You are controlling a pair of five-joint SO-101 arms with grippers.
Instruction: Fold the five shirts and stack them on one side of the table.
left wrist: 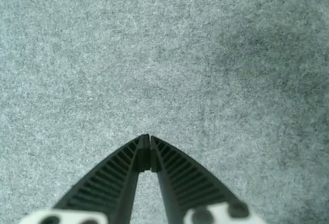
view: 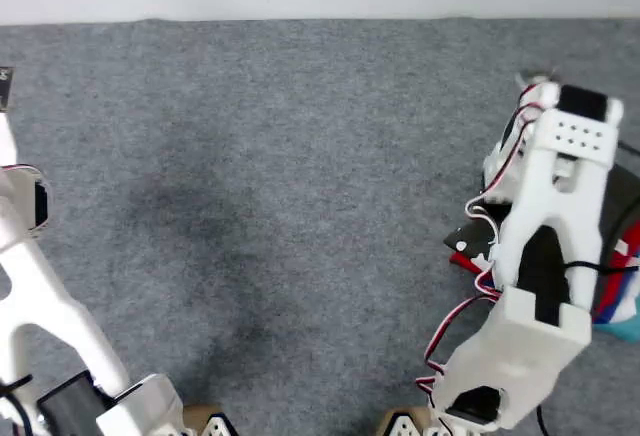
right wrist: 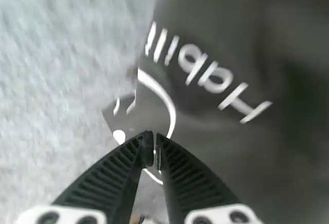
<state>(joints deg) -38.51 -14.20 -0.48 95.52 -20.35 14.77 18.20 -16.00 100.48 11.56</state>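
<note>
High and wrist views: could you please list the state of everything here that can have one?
Left gripper: jaws shut, empty, over the bare grey mat.
Right gripper: jaws shut, tips over the dark shirt's edge.
Dark shirt: lying print side up; how far it is folded cannot be told.
Coloured cloth: piled at the table's edge, mostly hidden by an arm.

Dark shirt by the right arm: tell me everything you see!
The dark shirt is soft, blackish cloth with white letters and a curved white line printed on it. It lies on the grey table at the right side, under the right arm. The right tool, shut, sits at its edge; whether it pinches the cloth is unclear.
</note>
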